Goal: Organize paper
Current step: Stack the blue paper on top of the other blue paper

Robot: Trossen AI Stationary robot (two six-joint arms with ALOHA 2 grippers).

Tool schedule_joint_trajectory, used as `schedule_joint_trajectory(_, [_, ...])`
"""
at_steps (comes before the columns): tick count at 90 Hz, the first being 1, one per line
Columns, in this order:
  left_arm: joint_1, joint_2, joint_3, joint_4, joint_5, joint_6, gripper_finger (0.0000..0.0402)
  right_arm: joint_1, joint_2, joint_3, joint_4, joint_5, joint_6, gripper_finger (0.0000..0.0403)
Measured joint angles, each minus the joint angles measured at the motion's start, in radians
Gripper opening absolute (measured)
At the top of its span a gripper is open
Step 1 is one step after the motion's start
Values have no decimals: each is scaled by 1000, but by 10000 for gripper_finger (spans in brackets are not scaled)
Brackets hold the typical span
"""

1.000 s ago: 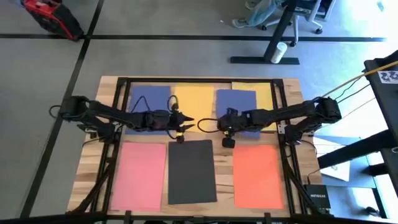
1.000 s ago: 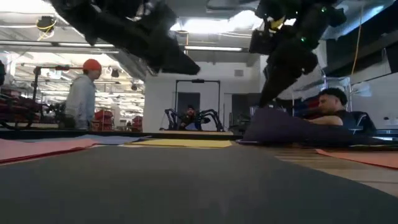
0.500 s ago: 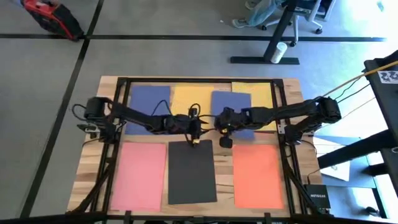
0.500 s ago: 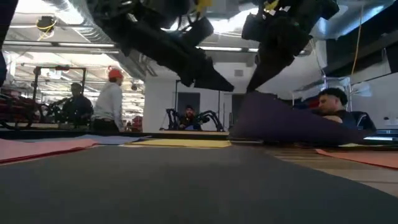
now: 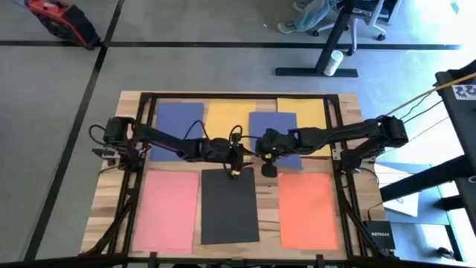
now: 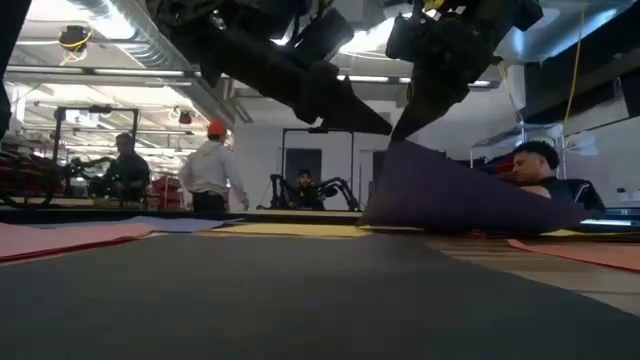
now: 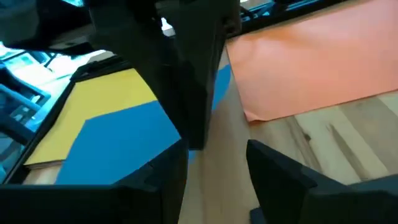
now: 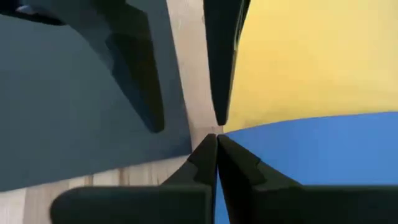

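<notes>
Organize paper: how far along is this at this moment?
Early. The right claw is shut on the blue sheet, a corner lifted, overlapping two yellow sheets. The left claw is open beside it. Pink, black, orange and another blue sheet lie flat, unstacked.

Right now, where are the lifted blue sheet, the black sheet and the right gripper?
lifted blue sheet (image 5: 277, 126): high view, the sheet's bare middle.
black sheet (image 5: 229, 212): high view, the sheet's centre.
right gripper (image 8: 216, 144): right wrist view, where the fingertips meet on the blue sheet's corner.
</notes>
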Motion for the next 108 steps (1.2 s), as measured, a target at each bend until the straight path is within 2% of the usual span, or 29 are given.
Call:
schedule_joint_trajectory(38, [13, 51, 34, 7, -7, -18, 146, 0, 0, 0, 20, -26, 1, 0])
schedule_joint_trajectory(50, [14, 50, 51, -17, -7, 3, 107, 0, 0, 0, 21, -30, 1, 0])
schedule_joint_trajectory(63, [13, 50, 57, -76, -7, 20, 24, 0, 0, 0, 29, -31, 0, 0])
schedule_joint_trajectory(67, [14, 50, 57, -76, -8, 17, 10, 0, 0, 0, 36, -31, 0, 0])
schedule_joint_trajectory(93, [9, 50, 57, -76, -35, 93, 0, 0, -1, 0, 48, -42, 3, 4])
schedule_joint_trajectory(108, [7, 46, 57, -106, -39, 103, 0, 0, -14, 39, 10, -49, 6, 31])
